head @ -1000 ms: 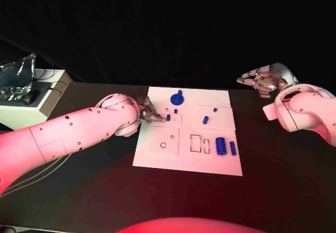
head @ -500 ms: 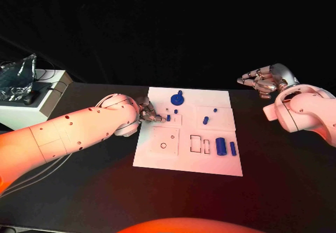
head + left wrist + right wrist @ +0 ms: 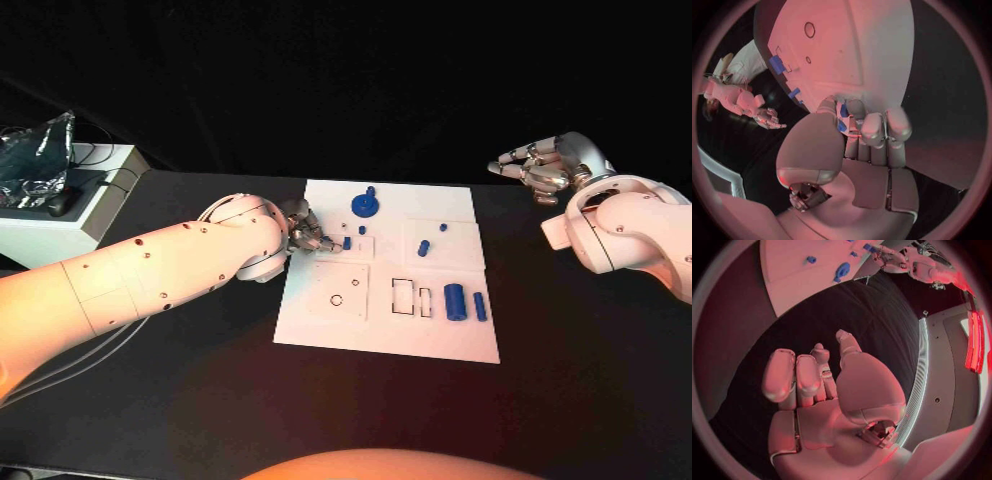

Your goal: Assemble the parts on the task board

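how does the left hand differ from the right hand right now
The left hand is down at the task board, at its left edge; the right hand hangs off the board over the black table. The left hand pinches a small blue part in its fingers; the right hand holds nothing, fingers curled in. Both are silver hands on white arms.

Left hand (image 3: 307,236): shifted very slightly at the white board's (image 3: 325,330) left edge, small blue peg (image 3: 346,242) at its fingertips. No other item moved.
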